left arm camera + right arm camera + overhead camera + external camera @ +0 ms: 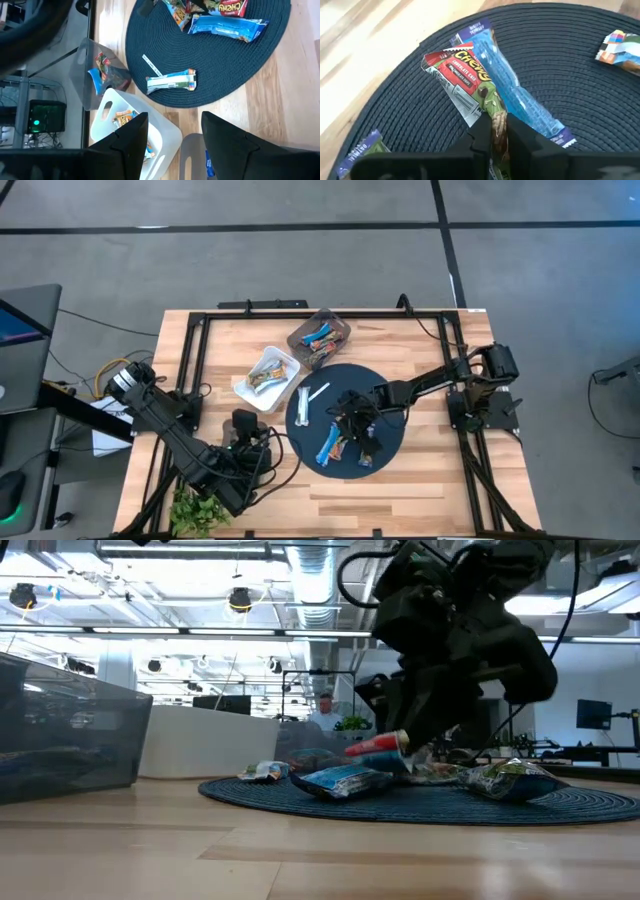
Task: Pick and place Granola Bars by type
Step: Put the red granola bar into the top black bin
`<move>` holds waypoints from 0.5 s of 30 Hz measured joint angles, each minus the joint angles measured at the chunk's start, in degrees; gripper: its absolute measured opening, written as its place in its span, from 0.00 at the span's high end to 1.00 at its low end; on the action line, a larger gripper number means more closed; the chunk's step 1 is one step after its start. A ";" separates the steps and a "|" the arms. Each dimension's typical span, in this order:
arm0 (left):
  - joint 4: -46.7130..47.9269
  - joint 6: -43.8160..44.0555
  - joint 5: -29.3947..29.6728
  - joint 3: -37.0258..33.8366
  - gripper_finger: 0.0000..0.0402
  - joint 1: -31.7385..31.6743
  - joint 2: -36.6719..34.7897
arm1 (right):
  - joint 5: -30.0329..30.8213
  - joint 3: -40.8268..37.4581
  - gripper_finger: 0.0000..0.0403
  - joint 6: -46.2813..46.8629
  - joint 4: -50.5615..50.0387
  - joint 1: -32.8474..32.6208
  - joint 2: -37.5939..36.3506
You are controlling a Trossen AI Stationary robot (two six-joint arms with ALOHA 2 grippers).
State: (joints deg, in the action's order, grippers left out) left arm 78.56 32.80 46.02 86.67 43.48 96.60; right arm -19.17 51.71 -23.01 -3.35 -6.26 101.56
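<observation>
From overhead the right gripper [352, 423] hides most of the pile on the dark mat [385, 385]. Its fingers pinch 1 red granola bar [470, 75], seemingly lifted above a blue bar [512, 92]. The left gripper [172, 137] hangs spread beside the white tray [167, 137].

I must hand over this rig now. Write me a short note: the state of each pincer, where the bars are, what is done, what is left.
Right pincer: shut on the red Chewy bar, at the dark round mat, the bar's free end sticking out sideways.
Left pincer: open, holding nothing, waiting at the table's front left.
On the mat: a long blue bar, a white bar, and a few more beside the right pincer.
Done: some bars lie in the white tray and in the clear tray.
Left: place the red bar, then sort the rest on the mat.
</observation>
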 joint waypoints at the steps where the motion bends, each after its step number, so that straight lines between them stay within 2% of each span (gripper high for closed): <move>1: -0.03 0.04 0.01 0.00 0.55 0.00 0.00 | 0.25 0.81 0.92 -0.03 -1.27 0.00 0.00; 11: 0.01 0.66 0.13 0.00 0.55 0.35 0.00 | 1.77 9.99 0.96 -5.56 -13.41 1.12 -0.11; 15: 0.01 1.27 0.34 0.00 0.56 0.93 0.00 | 5.27 13.03 0.95 -6.64 -15.84 2.68 -0.11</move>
State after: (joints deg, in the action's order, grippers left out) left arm 78.56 34.07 46.36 86.67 44.41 96.60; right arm -13.89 64.75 -29.65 -19.18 -3.58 101.45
